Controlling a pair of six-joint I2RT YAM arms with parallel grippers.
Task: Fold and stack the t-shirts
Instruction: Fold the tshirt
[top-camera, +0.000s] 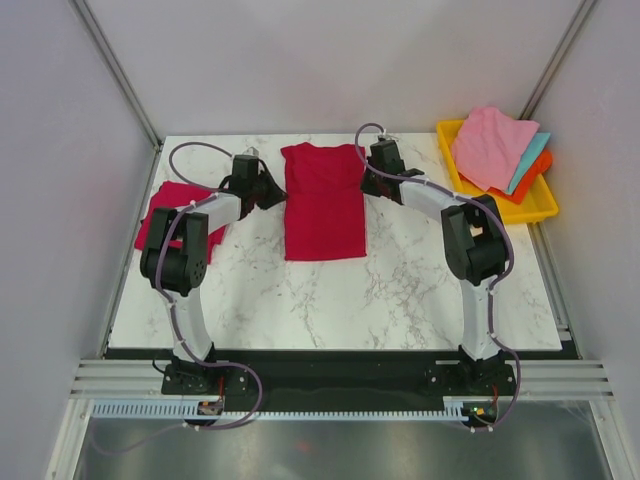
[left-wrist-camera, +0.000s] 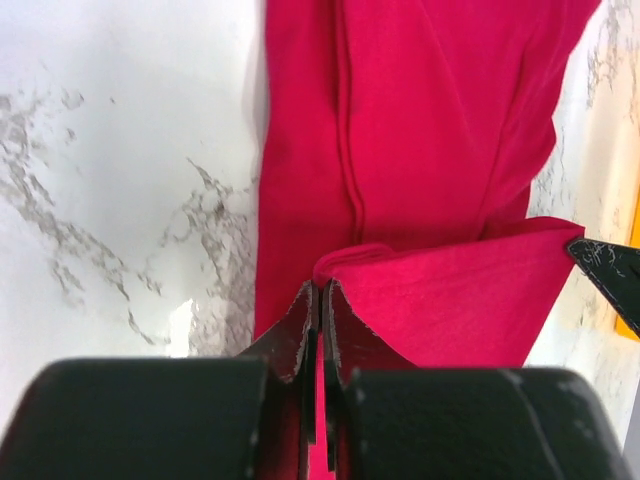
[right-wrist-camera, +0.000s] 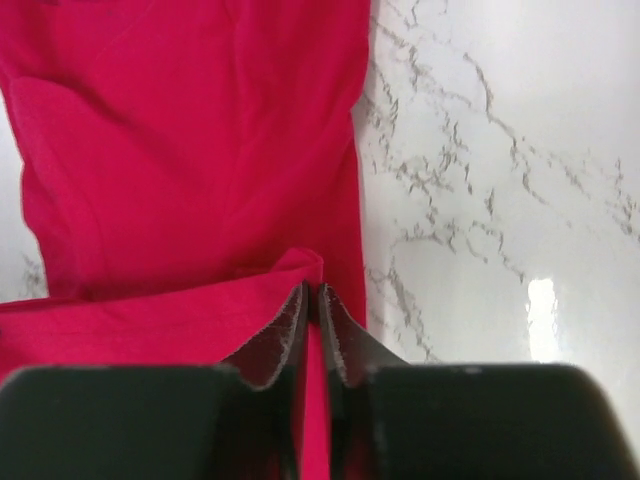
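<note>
A crimson t-shirt (top-camera: 322, 205) lies in the middle of the marble table, its sides folded in so it forms a long strip. My left gripper (top-camera: 268, 190) is shut on a raised fold at its far left edge. In the left wrist view the tips of the left gripper (left-wrist-camera: 322, 290) pinch the t-shirt (left-wrist-camera: 430, 130). At the far right edge my right gripper (top-camera: 368, 183) is shut on the cloth. The right wrist view has the right gripper (right-wrist-camera: 312, 292) holding a fold of the t-shirt (right-wrist-camera: 190, 150). A second red t-shirt (top-camera: 165, 215) lies folded at the left, partly under my left arm.
A yellow tray (top-camera: 545, 210) stands at the back right corner with a pink cloth (top-camera: 492, 145) on top of teal and orange ones. Grey walls close in the table on three sides. Bare marble (top-camera: 400, 290) lies between the shirt and the arm bases.
</note>
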